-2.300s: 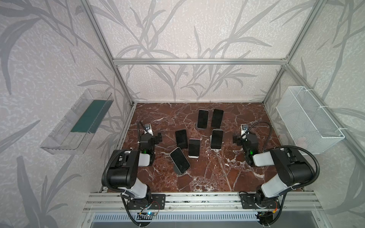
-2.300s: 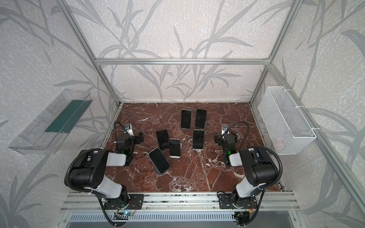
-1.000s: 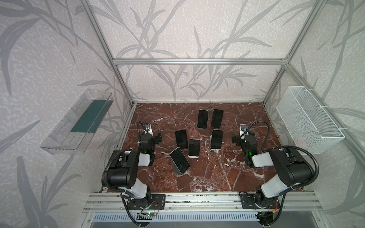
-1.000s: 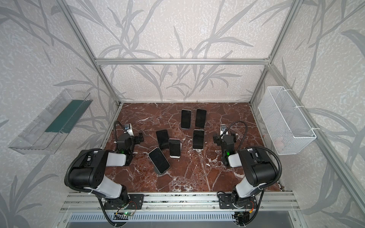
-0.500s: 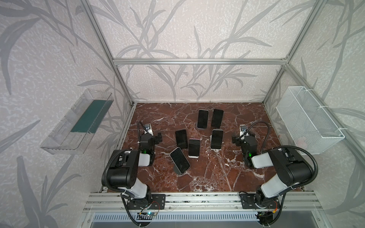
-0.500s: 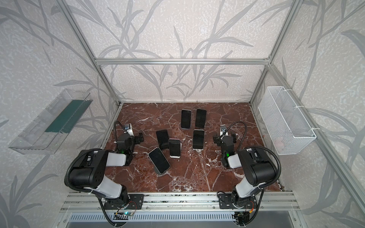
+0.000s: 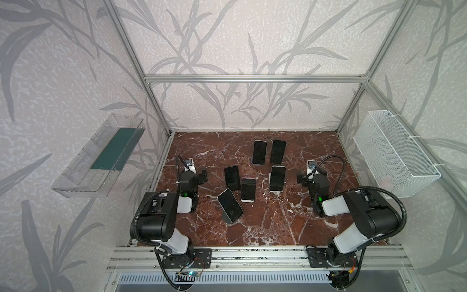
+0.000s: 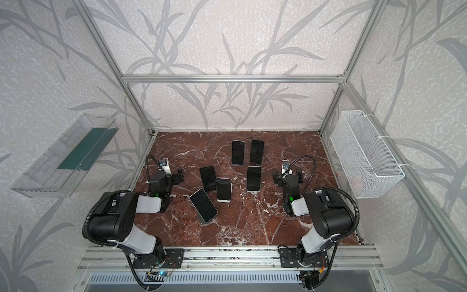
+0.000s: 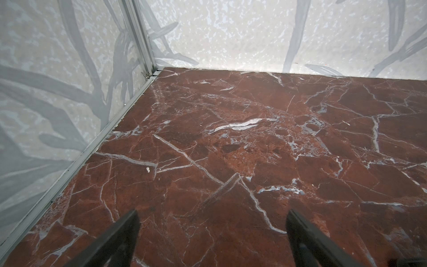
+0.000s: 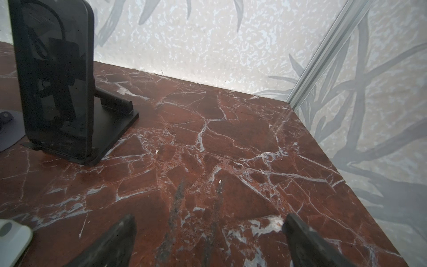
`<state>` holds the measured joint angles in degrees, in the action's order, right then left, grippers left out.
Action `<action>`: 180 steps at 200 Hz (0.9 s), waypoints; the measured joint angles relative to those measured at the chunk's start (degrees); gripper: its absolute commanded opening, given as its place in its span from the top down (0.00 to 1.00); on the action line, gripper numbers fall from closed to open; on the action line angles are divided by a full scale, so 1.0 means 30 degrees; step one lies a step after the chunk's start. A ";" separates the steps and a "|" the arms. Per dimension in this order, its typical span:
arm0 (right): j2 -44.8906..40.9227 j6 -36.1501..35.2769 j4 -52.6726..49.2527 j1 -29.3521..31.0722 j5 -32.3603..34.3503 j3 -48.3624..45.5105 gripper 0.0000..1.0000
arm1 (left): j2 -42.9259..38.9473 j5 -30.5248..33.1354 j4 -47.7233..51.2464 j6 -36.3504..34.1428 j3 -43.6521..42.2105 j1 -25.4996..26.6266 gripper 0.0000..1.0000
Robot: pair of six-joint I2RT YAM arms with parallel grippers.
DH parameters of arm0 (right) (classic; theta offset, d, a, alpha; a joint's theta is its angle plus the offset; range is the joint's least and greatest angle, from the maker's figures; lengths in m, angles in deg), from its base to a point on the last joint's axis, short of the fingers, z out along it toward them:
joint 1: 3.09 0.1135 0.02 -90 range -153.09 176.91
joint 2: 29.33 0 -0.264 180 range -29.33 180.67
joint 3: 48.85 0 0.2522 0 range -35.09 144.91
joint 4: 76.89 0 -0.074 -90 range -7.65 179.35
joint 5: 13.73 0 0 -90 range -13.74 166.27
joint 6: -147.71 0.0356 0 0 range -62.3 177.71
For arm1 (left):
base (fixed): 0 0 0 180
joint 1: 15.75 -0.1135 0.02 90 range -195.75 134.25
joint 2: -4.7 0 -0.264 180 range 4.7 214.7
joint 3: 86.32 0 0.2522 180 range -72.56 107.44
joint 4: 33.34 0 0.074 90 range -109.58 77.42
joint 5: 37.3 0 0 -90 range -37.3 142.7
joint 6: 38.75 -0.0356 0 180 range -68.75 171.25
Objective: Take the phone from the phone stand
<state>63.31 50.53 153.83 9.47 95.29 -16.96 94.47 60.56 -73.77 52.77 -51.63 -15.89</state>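
1. The marble table [image 7: 278, 227] carries six phones on stands around its middle, screens dark, none taken off yet.
2. The left arm [image 7: 156, 217] is folded low at the near left, with its forearm reaching toward the far side. The left gripper [image 9: 212, 215] hangs just above bare marble with its jaws spread wide, holding and touching nothing.
3. The right arm [image 7: 364, 215] is folded the same way at the near right. The right gripper [image 10: 208, 219] also has wide, empty jaws over bare marble.
4. The closest phone [image 7: 277, 178] leans on its stand to the left of the right gripper, clearly apart from it.
5. In the right wrist view, a black phone [image 10: 55, 76] leans nearly upright on a black stand [image 10: 111, 124], untouched.
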 measured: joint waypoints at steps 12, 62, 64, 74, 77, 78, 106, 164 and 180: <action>0.0000 0.0000 0.0022 0.0029 0.0022 0.0000 0.01 | 0.0000 0.0000 0.0000 0.0000 0.0000 0.0000 0.01; 0.0000 -0.0007 0.0226 0.0051 0.0029 0.0000 0.01 | 0.0000 -0.0007 0.0000 0.0007 0.0000 0.0000 0.01; 0.0000 -0.0007 0.0233 0.0051 0.0029 0.0000 0.01 | 0.0000 0.0000 0.0000 0.0007 0.0000 0.0000 0.01; 0.0007 -0.0007 0.0262 0.0051 0.0029 0.0000 0.01 | 0.0000 0.0000 0.0000 0.0000 0.0000 0.0000 0.01; 0.0000 -0.0007 0.0270 0.0051 0.0029 0.0000 0.01 | 0.0000 0.0000 0.0000 0.0000 0.0000 0.0000 0.01; 0.0000 -0.0007 0.0270 0.0051 0.0029 0.0000 0.01 | 0.0000 0.0000 0.0000 0.0007 0.0000 0.0000 0.01; 0.0000 -0.0007 0.0277 0.0051 0.0029 0.0000 0.01 | 0.0000 -0.0007 0.0000 0.0007 0.0000 0.0000 0.01; 0.0007 0.0000 0.0255 0.0051 0.0015 0.0000 0.01 | 0.0000 0.0007 0.0000 0.0015 0.0000 -0.0015 0.01; 0.0000 0.0029 -0.0036 -0.0109 -0.0219 0.0044 0.01 | 0.0000 0.0044 0.0000 0.0073 0.0000 -0.0051 0.01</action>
<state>63.31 50.61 153.73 9.14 94.64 -16.83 94.47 60.69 -73.77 52.99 -51.63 -16.05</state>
